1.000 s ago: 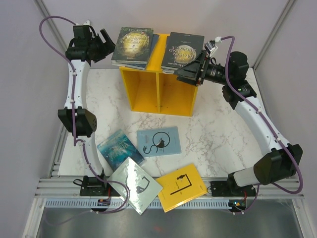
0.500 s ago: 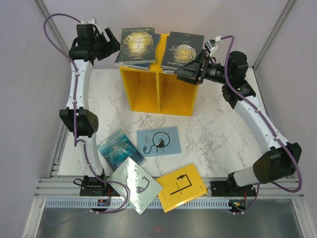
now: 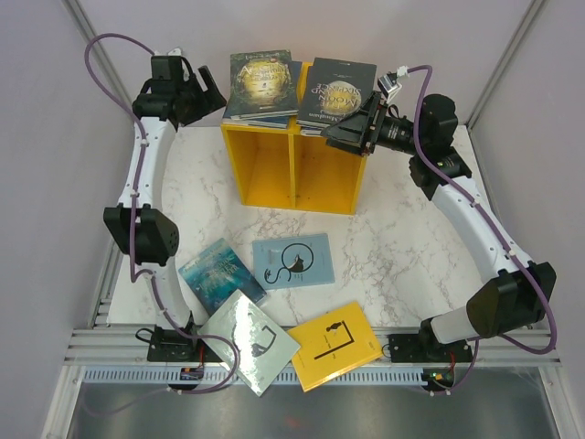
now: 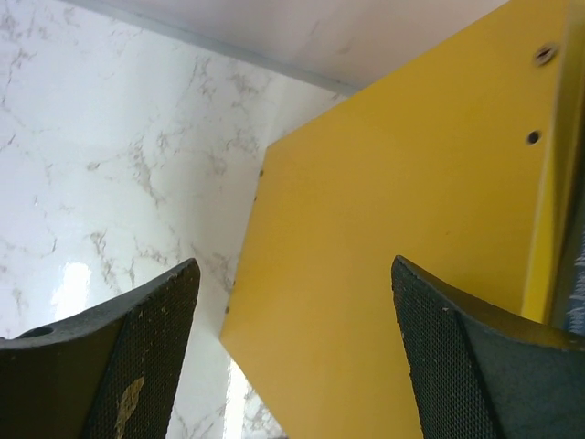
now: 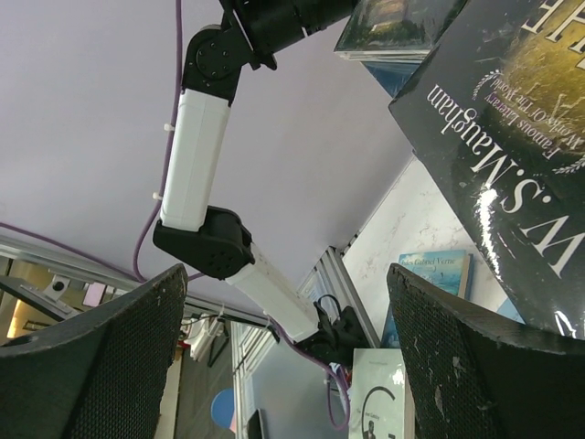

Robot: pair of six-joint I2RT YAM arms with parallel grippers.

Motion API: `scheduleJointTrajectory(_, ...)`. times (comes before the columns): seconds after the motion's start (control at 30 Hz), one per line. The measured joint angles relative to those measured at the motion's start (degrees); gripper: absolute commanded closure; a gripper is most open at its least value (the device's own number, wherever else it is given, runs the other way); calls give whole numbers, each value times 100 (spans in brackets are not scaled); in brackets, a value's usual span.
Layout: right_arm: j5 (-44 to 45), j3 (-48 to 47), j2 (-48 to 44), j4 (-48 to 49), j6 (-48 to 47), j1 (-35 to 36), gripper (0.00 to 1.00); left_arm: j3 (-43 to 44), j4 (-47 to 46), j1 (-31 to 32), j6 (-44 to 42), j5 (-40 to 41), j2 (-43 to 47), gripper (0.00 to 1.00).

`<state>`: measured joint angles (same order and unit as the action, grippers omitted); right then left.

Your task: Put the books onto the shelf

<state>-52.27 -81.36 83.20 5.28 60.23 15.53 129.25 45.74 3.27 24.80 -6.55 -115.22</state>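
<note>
atop one shelf (image 3: 322, 187), two book stacks (image 3: 261, 82), four books (image 3: 292, 261) below, left claw (image 4: 292, 265) gaping, right claw (image 5: 285, 270) gaping

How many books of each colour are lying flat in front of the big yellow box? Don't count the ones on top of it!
Teal book: 1
Light blue book: 1
Pale grey book: 1
Yellow book: 1
Total: 4

On the shelf (image 3: 294, 169), at the table's (image 3: 402, 247) back, a left stack (image 3: 263, 84) and right stack (image 3: 336, 91) lie side by side; four loose books (image 3: 293, 261) lie before it (near the arms' bases).
</note>
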Motion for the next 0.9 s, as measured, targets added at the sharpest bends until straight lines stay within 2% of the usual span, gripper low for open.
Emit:
scheduleJointTrajectory(0.23,13,-28,-11,-149,-258,28,7,-728,282,-94,-4,203,586,9)
scheduleJointTrajectory(0.33,297,-426,-11,-1145,-1058,181,6,-1320,358,-105,-2,304,1178,6)
scheduleJointTrajectory(0.43,778,-907,24,-2404,-2070,688,6,-2124,389,-105,2,361,1963,1)
scheduleJointTrajectory(0.53,1182,-1023,24,-3300,-2865,1314,6,-2889,527,-105,33,352,2739,0)
scheduleJointTrajectory(0.73,1596,-269,59,-4074,-3650,2234,6,-4577,577,-105,234,142,3980,0)
scheduleJointTrajectory(0.9,1626,997,273,-4120,-4013,2798,7,-5831,651,-105,442,-199,4380,0)
